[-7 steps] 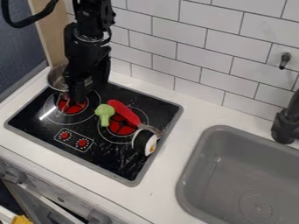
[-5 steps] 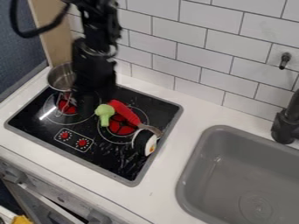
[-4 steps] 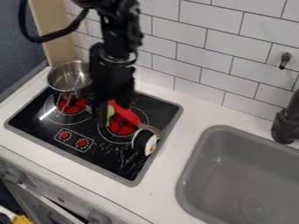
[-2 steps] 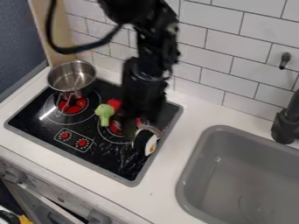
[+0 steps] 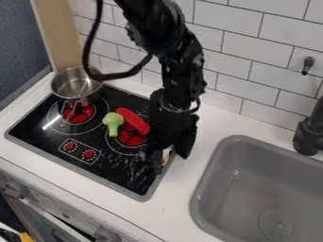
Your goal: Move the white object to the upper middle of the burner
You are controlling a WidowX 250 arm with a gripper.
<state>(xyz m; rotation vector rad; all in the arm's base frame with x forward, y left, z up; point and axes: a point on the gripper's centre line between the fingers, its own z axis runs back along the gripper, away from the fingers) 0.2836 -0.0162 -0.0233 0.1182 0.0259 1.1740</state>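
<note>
The gripper (image 5: 169,163) hangs low over the right side of the stove (image 5: 104,168), its fingers (image 5: 184,148) spread, one on either side of the white object (image 5: 166,155). Whether either touches it, I cannot tell. The object is largely hidden, a sliver of white and orange showing between them near the stove's right edge, to the right of the right burner's red centre (image 5: 131,138). The pot (image 5: 75,85) stands upright at the stove's back left corner, its bare metal inside visible and its handle over the left burner (image 5: 79,113). The grey sink (image 5: 252,189), set in the white table (image 5: 180,198), shows a round drain (image 5: 276,224) in its floor. A red handle (image 5: 132,121) lies across the upper part of the right burner, just beside the green broccoli (image 5: 113,122), which sits between the burners.
</note>
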